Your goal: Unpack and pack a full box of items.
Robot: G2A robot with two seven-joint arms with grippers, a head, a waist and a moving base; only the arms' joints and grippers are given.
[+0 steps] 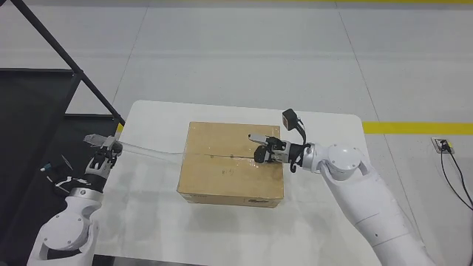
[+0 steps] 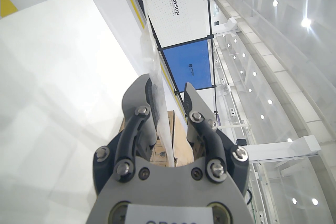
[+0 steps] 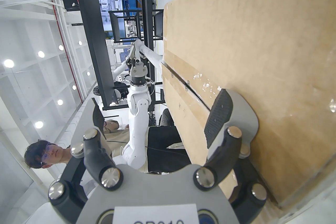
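A closed cardboard box [image 1: 229, 170] sits in the middle of the white table [image 1: 148, 214]. A strip of clear tape [image 1: 148, 150] stretches from the box's top seam to my left gripper [image 1: 103, 144] at the table's left edge. In the left wrist view that gripper [image 2: 169, 96] is partly open and closing, and the tape [image 2: 157, 93] clings to one finger pad, with the box [image 2: 181, 135] behind. My right gripper [image 1: 260, 146] is open over the box top beside the seam [image 3: 183, 83], one finger [image 3: 219, 114] lying against the cardboard [image 3: 249, 38].
A black metal frame [image 1: 44, 37] and a dark panel [image 1: 29, 118] stand just left of the table. Bare table surface lies in front of and to the left of the box. A yellow floor line [image 1: 414, 127] runs behind the right side.
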